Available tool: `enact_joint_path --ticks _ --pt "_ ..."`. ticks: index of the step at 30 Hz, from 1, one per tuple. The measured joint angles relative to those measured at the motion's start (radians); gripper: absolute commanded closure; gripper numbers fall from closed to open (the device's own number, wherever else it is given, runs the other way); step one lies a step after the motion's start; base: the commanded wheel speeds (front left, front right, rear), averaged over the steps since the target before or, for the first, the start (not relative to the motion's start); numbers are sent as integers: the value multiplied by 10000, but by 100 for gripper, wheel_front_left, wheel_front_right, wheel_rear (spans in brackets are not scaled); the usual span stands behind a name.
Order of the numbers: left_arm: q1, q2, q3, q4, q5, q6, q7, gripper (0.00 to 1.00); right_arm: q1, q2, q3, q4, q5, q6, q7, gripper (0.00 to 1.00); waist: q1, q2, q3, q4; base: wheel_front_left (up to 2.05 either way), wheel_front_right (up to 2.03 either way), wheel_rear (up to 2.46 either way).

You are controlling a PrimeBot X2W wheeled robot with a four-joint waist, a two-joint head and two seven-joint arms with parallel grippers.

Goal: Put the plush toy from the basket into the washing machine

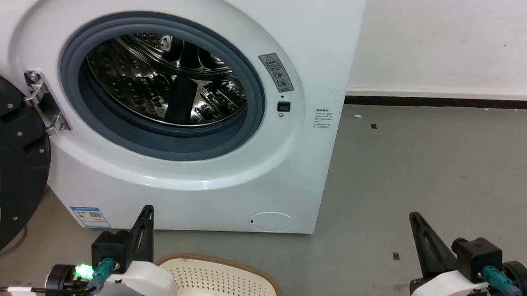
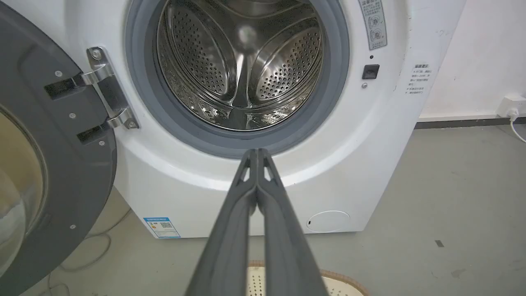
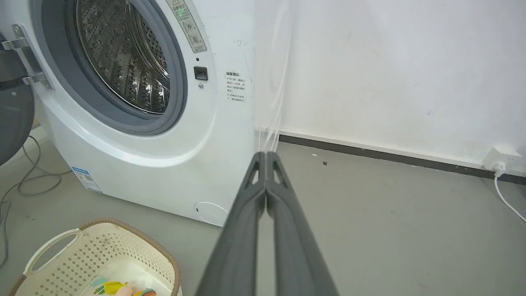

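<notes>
The white washing machine (image 1: 227, 182) stands ahead with its round black door (image 1: 8, 165) swung open to the left and its steel drum (image 1: 165, 79) bare inside. On the floor before it sits the cream basket (image 1: 224, 273). A bit of the plush toy (image 3: 119, 289), yellow, pink and orange, lies in the basket (image 3: 82, 255) at the bottom edge of the right wrist view. My left gripper (image 1: 147, 210) is shut and holds nothing, just left of the basket. My right gripper (image 1: 414, 217) is shut too, over bare floor at the right.
Grey floor (image 1: 420, 171) stretches to the right of the washer up to a white wall with a dark baseboard (image 1: 445, 101). A wall socket with a white cable (image 3: 499, 164) is at the far right. Loose cables (image 3: 24, 181) lie on the floor left of the washer.
</notes>
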Motion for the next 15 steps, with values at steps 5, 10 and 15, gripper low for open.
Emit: enact_joint_path --ticks 5,10,15 --pt "8 0 0 8 0 12 0 0 2 0 4 -2 6 0 -2 0 0 0 0 0 0 0 0" --pt "8 0 -33 10 -10 13 -6 0 3 0 -8 -2 23 0 -8 0 -1 0 6 -1 0 0 0" --pt "9 0 -127 19 -13 25 -98 0 8 0 -46 -6 123 0 -98 0 0 0 34 -6 0 0 0"
